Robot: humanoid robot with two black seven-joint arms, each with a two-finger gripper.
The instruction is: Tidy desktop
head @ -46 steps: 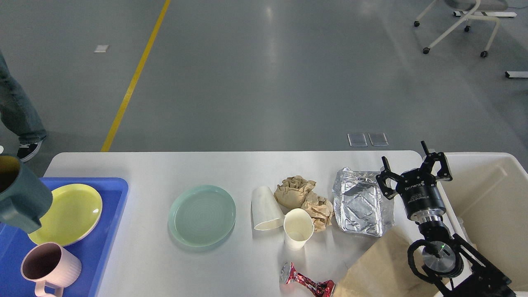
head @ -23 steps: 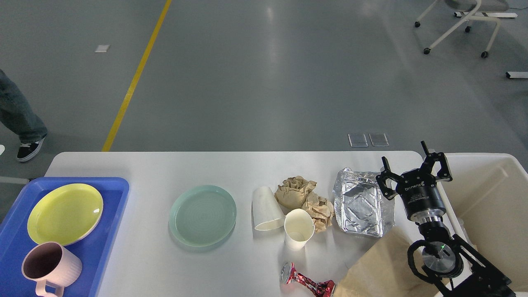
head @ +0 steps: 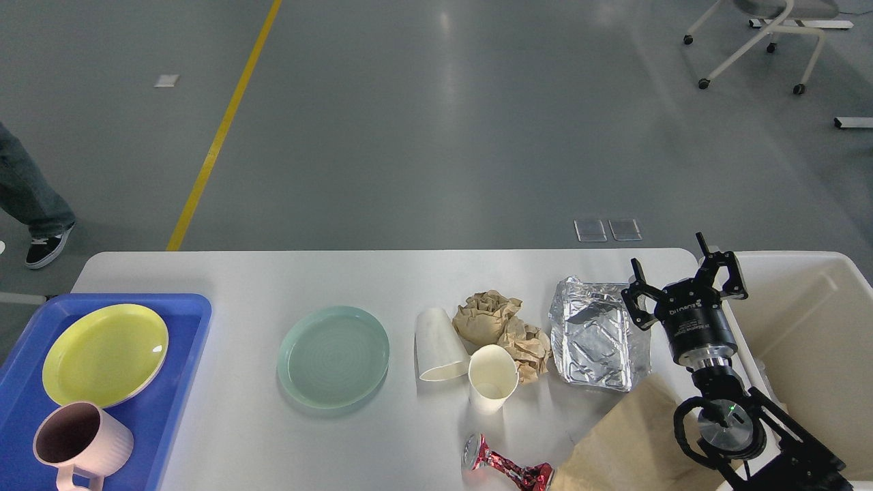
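The white desktop fills the lower view. On it lie a pale green plate, a tipped white paper cup, an upright paper cup, crumpled brown paper, a foil tray, a crushed red can and a brown paper bag. My right gripper is open and empty, raised just right of the foil tray. My left gripper is out of view.
A blue tray at the left holds a yellow plate and a pink mug. A cream bin stands at the right edge. A person's leg is beyond the table's left; a chair is far right.
The dark teal mug held at the far left edge has gone out of view. The person's foot has shifted a little. My right arm has not moved.
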